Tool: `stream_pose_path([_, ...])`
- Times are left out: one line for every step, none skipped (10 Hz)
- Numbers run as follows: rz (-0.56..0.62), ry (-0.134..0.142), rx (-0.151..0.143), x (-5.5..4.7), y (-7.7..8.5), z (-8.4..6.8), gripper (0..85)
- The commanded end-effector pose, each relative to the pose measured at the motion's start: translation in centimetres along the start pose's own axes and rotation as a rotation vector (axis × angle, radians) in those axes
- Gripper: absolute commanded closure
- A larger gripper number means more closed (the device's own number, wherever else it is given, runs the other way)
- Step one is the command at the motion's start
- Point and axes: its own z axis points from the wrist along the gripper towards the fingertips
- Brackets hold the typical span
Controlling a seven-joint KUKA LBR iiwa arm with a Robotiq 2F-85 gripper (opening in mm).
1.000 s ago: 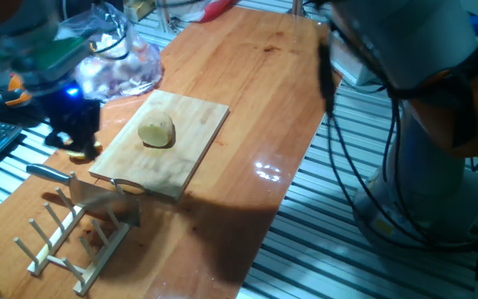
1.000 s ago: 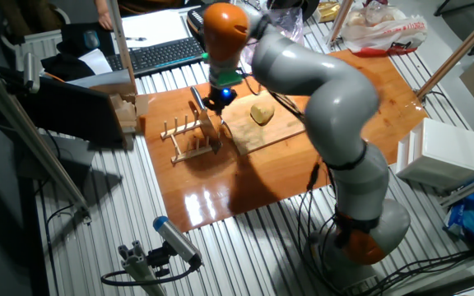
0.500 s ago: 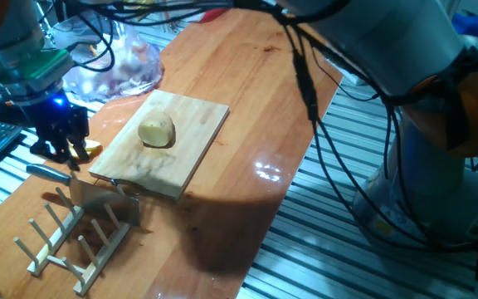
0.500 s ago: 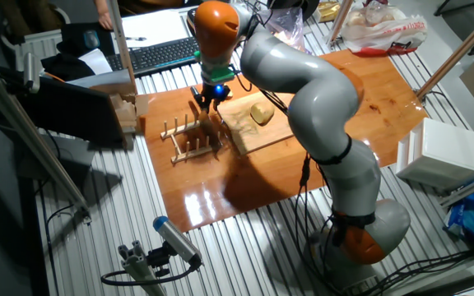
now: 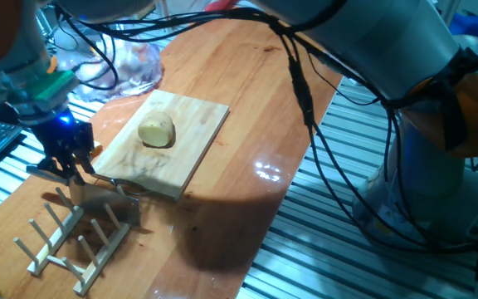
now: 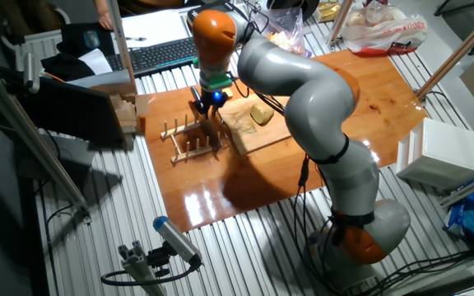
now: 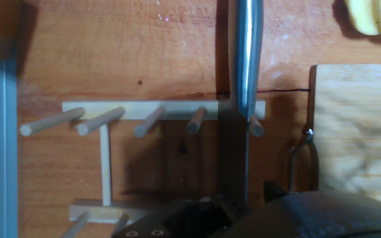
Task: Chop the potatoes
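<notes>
Gripper hung directly over knife standing in wooden rack; handle's long axis ran straight beneath fingers. Finger spacing: couldn't tell. Potato chunk sat well off to side, on cutting board; slices near.

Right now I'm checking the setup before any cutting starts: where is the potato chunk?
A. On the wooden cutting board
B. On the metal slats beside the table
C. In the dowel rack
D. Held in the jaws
A: the potato chunk sits alone on the cutting board, apart from the rack.
</notes>
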Motion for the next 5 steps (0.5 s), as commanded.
stream_pose_path([-0.002, -0.010, 0.000, 0.1, 0.0, 0.7, 51.0])
stream_pose_path([-0.003, -0.020, -0.006, 0.2, 0.0, 1.5, 51.0])
stream_pose_path([-0.004, -0.024, -0.021, 0.2, -0.4, 2.3, 51.0])
stream_pose_path([-0.012, -0.026, -0.048, 0.2, -1.1, 3.3, 51.0])
stream_pose_path([-0.013, -0.024, -0.061, 0.2, -1.2, 3.8, 51.0])
